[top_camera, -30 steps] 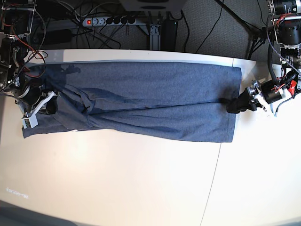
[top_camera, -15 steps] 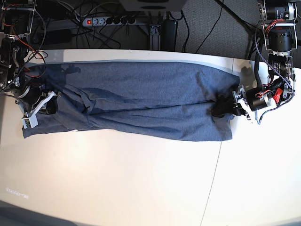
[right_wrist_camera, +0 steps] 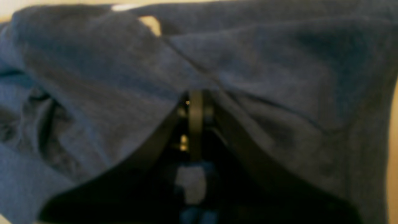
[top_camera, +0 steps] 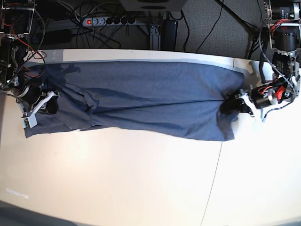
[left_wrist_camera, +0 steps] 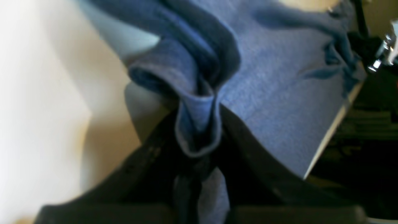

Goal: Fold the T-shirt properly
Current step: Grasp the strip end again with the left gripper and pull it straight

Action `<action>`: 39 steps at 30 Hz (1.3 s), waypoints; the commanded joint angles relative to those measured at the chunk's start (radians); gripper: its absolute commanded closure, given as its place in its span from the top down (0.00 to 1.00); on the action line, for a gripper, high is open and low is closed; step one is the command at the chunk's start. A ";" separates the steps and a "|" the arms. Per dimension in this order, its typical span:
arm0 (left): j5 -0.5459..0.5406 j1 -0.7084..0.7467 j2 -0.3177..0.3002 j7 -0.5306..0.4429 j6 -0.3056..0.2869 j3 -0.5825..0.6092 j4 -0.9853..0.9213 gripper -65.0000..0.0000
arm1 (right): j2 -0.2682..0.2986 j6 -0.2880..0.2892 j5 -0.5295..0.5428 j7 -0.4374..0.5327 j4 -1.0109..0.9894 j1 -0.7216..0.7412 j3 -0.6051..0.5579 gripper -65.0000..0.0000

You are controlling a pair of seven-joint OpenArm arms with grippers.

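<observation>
The slate-blue T-shirt (top_camera: 141, 96) lies stretched lengthwise across the white table (top_camera: 117, 179), folded into a long band. My left gripper (top_camera: 230, 106), on the right of the base view, is shut on the shirt's right edge; the left wrist view shows a bunched fold of cloth (left_wrist_camera: 197, 124) pinched between its black fingers (left_wrist_camera: 248, 146). My right gripper (top_camera: 47, 106), on the left of the base view, is shut on the shirt's left end; in the right wrist view blue cloth (right_wrist_camera: 248, 77) drapes over its closed fingers (right_wrist_camera: 196, 124).
A power strip (top_camera: 106, 21) and cables lie on the floor behind the table's far edge. A seam (top_camera: 214, 179) runs across the tabletop right of centre. Arm bases stand at both far corners.
My left gripper closed on the shirt's right edge just now. The right gripper stayed put.
</observation>
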 commanded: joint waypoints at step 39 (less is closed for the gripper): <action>0.251 -0.062 -0.244 0.103 0.036 -0.006 0.317 0.00 | 0.011 0.011 0.043 -0.046 0.135 0.098 0.042 0.57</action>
